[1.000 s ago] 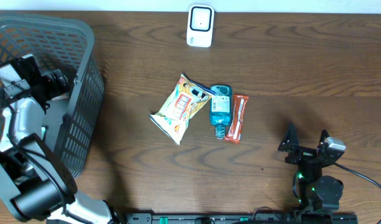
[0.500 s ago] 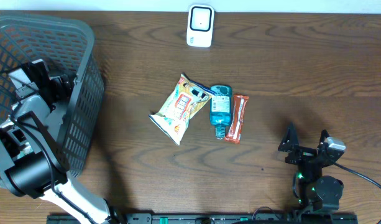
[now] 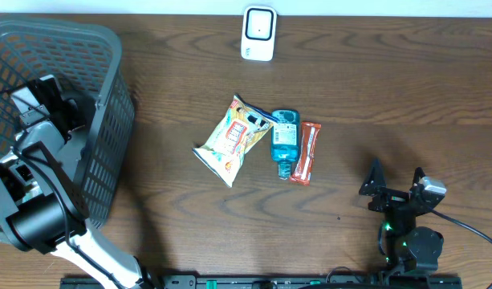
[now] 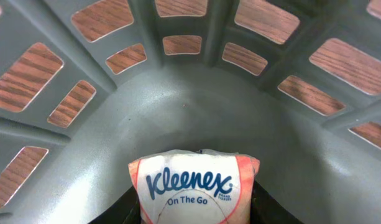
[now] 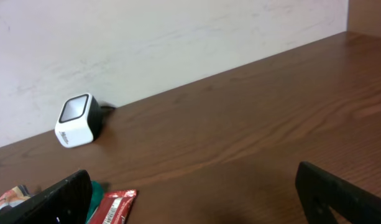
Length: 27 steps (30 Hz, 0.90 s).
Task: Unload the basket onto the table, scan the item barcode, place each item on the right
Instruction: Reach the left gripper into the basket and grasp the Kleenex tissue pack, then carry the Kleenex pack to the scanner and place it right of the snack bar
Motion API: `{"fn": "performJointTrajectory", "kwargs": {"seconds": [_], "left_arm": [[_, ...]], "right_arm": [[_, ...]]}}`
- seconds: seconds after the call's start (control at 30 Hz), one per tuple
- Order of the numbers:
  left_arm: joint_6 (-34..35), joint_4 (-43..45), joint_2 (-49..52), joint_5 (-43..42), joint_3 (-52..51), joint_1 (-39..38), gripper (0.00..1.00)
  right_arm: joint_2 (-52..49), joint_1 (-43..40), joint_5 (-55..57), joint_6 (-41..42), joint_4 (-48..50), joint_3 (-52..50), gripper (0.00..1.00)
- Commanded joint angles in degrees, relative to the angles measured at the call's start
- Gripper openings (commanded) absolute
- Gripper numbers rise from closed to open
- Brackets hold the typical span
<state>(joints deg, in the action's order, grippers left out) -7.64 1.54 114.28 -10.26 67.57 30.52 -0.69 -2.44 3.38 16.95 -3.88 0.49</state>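
Note:
A white and orange Kleenex pack [image 4: 193, 183] sits between the dark fingers of my left gripper [image 4: 196, 208], which press on both of its sides. It is down inside the grey basket [image 4: 196, 118]. In the overhead view the left arm [image 3: 49, 104] reaches into the basket [image 3: 101, 48] and its fingers are hidden. The white barcode scanner [image 3: 258, 34] stands at the table's far edge, also visible as the scanner [image 5: 75, 121] in the right wrist view. My right gripper [image 3: 394, 189] rests open near the front right with nothing in it.
A yellow snack bag [image 3: 233, 138], a teal bottle [image 3: 284, 143] and a red bar [image 3: 308, 152] lie together mid-table. The red bar [image 5: 109, 208] shows beside the right gripper's left finger. A pale wall runs behind the table.
The left arm has moved down a little inside the basket, its gripper closing. The right arm and the table items have not moved.

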Motion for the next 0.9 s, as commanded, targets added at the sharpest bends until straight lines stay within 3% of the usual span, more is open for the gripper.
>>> {"fn": "performJointTrajectory", "kwargs": {"seconds": [0.0,0.17,0.4,0.5,0.73,0.87], "left_arm": [[4.26,-1.49,-0.61,-0.70,-0.68,-0.11,0.37],[8.28,-1.92,-9.73,-0.72,-0.68,-0.11,0.37],[11.08,-5.84,-30.29,-0.94,-0.68,-0.13,0.37],[15.65,-7.67,-39.19,-1.75,-0.68,-0.13,0.37],[25.79,-8.11,-53.57,-27.96,-0.70,-3.32,0.37],[25.79,-8.11,-55.36,-32.24,-0.70,-12.26,0.37]], "right_arm": [[0.31,0.20,-0.09,0.15,-0.13,-0.17,0.99],[0.31,0.20,-0.09,0.15,-0.13,-0.17,0.99],[0.31,0.20,-0.09,0.15,-0.13,-0.17,0.99],[0.31,0.20,-0.09,0.15,-0.13,-0.17,0.99],[0.31,0.20,-0.11,0.15,-0.13,-0.17,0.99],[0.31,0.20,-0.09,0.15,-0.13,-0.17,0.99]]}}
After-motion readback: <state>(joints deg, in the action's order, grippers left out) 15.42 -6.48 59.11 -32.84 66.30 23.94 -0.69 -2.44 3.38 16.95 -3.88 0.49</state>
